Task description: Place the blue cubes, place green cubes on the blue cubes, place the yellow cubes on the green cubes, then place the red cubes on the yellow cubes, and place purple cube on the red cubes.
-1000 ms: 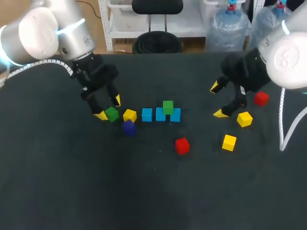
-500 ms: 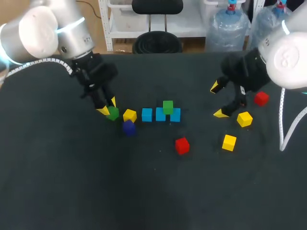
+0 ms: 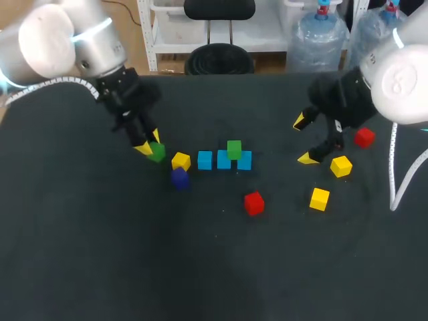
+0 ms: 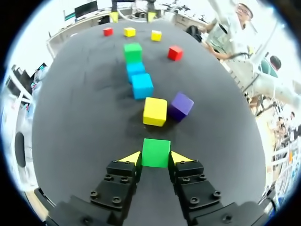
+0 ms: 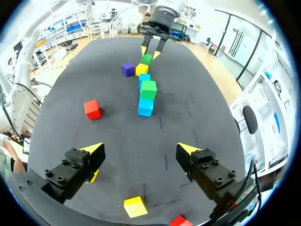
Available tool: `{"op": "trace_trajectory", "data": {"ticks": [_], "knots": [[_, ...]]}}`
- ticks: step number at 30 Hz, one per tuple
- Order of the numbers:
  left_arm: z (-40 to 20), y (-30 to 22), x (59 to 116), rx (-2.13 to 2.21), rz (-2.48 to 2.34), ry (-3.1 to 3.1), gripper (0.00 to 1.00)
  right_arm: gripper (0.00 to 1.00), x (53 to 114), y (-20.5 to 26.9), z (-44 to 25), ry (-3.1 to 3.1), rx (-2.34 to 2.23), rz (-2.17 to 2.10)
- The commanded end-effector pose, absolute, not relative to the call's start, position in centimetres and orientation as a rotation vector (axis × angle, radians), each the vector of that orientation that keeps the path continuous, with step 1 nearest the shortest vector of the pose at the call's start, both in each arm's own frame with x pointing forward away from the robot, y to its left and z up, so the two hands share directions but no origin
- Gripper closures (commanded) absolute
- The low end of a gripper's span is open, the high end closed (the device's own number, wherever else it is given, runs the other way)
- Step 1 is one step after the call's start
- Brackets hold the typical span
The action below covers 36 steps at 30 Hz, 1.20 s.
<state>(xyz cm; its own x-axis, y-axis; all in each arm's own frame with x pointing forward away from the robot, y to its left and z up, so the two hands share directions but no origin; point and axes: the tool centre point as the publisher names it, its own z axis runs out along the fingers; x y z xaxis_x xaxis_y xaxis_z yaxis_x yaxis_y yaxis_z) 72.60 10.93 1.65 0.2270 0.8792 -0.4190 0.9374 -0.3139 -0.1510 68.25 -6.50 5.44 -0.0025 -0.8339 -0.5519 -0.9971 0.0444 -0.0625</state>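
1 green cube [image 4: 155, 152] (bright) — gripped.

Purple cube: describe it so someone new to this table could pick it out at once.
Start at the row of blue cubes in the middle of the dark table. Just past the row's left end sits a yellow cube, and the purple cube lies right beside it on the robot's side. It is the only dark purple block there.

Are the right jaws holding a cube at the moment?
No, in the right wrist view the right jaws stand wide apart with only bare table between them, and no cube touches either one.
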Motion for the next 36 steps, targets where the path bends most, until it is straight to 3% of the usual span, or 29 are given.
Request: {"op": "trace_trajectory", "data": {"ticks": [1, 20, 36], "knots": [[3.1, 11.9, 70.5, 2.208, -0.587, 1.797, 1.0, 0.0, 68.3, -6.5, 5.4, 1.884, -1.839, 0.493], [7.2, 9.8, 66.9, 1.679, -0.156, 2.017, 1.0, 0.0, 68.3, -6.5, 5.4, 1.884, -1.839, 0.493], [8.0, 7.4, 66.8, 1.615, -0.151, 2.003, 1.0, 0.0, 68.3, -6.5, 5.4, 1.884, -1.839, 0.493]]}}
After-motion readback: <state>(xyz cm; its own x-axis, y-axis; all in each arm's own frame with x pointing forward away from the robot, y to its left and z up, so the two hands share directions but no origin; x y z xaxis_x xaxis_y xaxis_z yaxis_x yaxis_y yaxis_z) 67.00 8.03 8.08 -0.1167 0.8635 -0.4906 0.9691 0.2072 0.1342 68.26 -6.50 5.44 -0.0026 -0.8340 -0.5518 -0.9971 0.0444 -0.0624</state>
